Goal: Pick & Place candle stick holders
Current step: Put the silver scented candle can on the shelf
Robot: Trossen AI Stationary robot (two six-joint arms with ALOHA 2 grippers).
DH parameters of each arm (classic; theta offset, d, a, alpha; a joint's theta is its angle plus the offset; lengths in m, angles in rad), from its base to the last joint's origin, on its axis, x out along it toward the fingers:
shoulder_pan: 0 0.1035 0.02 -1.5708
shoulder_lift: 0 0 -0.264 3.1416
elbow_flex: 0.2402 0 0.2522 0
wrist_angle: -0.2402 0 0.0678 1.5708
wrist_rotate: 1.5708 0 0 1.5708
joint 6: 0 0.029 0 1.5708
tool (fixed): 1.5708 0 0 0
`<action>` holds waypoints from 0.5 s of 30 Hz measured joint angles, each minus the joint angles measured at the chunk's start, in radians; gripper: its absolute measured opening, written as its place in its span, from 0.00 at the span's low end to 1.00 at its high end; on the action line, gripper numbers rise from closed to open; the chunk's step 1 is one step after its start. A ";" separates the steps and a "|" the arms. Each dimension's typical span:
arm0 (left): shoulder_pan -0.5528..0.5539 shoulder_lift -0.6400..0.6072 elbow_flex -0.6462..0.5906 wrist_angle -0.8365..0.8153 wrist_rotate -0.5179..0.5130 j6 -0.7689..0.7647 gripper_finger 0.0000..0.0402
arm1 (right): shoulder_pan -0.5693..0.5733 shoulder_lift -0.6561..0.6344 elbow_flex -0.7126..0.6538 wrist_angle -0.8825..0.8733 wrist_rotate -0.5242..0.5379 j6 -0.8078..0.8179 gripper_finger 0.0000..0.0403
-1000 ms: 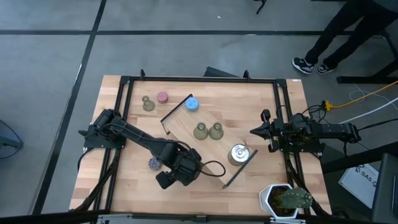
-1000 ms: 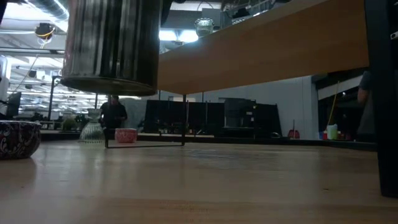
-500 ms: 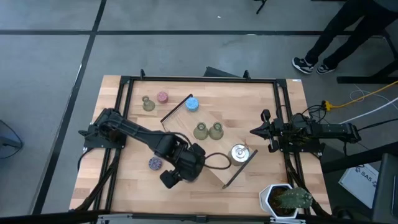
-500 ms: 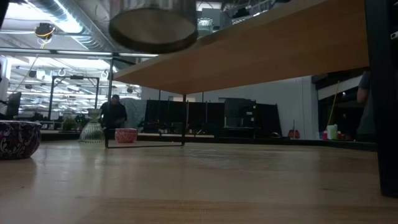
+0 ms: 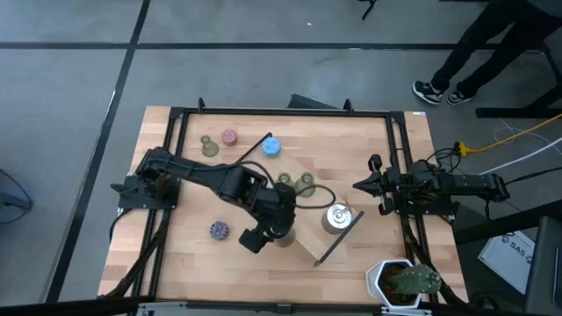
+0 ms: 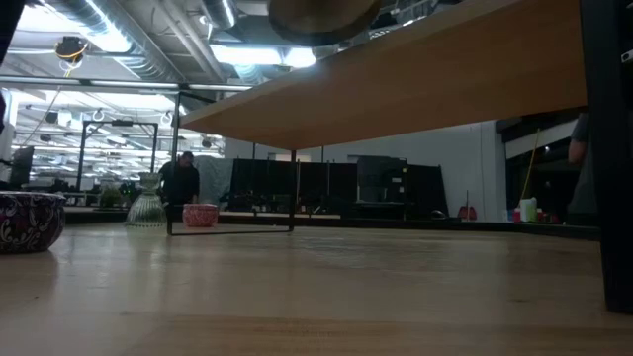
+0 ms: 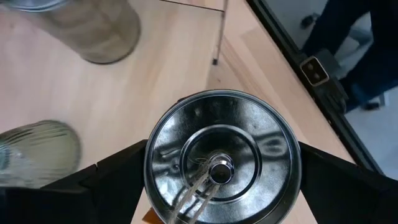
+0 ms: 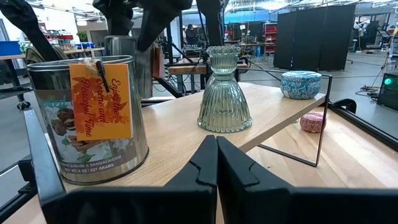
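My left gripper (image 5: 277, 228) hangs over the near side of the raised wooden tray (image 5: 309, 235), shut on a round shiny silver candle stick holder (image 7: 222, 155), whose underside shows in the low view (image 6: 321, 12). On the tray stand two green ribbed holders (image 5: 306, 184), a labelled silver one (image 5: 337, 217) and a blue one (image 5: 270, 146). An olive holder (image 5: 209, 146), a pink one (image 5: 229, 137) and a purple one (image 5: 219, 230) rest on the table. My right gripper (image 5: 360, 185) waits shut at the right edge. My left gripper pinches the silver holder by its round side wall (image 7: 149, 163) between the two fingers, one on each opposite side. The fingers slant down from above. The holder is upright, lidded top up, lifted clear above the tray.
The tray stands on thin black wire legs (image 8: 320, 118), slanting from far left to near right. A potted plant (image 5: 406, 281) sits at the near right corner. A black frame (image 5: 281, 111) rims the table. A person's legs (image 5: 474, 53) show beyond the far right.
My left gripper has risen and gone toward the table's right, over the tray's near side, rolling a little, with the silver holder kept in its hold. The holder has climbed from about tray height to well above it.
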 joint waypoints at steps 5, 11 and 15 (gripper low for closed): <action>0.032 0.000 0.017 0.007 0.000 -0.020 0.91 | 0.000 0.000 0.000 0.000 0.000 0.000 0.00; 0.062 0.000 0.019 0.039 0.000 -0.019 0.91 | 0.000 0.000 0.000 0.000 0.000 0.000 0.00; 0.068 0.000 0.019 0.072 0.013 -0.018 0.91 | 0.000 0.000 0.000 0.000 0.000 0.000 0.00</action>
